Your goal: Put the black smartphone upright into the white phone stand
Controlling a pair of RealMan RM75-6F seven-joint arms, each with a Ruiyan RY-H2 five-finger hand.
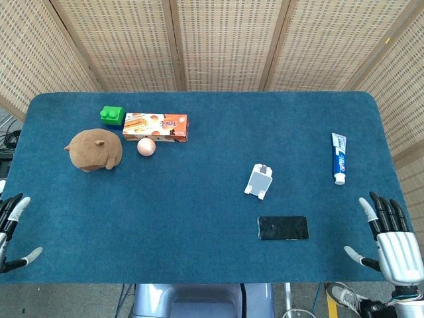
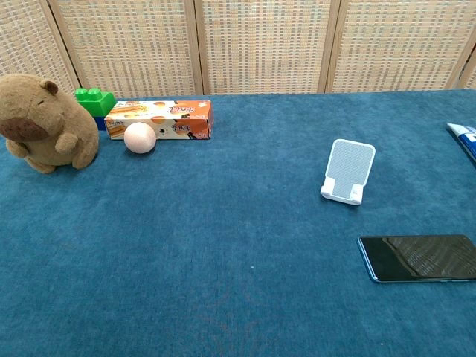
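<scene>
We find a table (image 1: 199,218) covered in blue cloth, carrying all items. The plush (image 1: 94,149) sits at the far left, with an orange box (image 1: 155,126) lying just beside it and a green block (image 1: 112,115) at the box's left end. The right hand (image 1: 391,238) hovers above the near right corner, fingers apart, holding nothing; the left hand (image 1: 12,228) shows only partly at the near left edge, fingers likewise apart and holding nothing. The phone (image 1: 283,227) lies flat, screen up, near the front edge, right of centre. A toothpaste tube (image 1: 338,157) lies toward the right edge. The stand (image 1: 260,180) stands upright just behind the phone, apart from it. A pink ball (image 1: 146,146) touches the box's front.
</scene>
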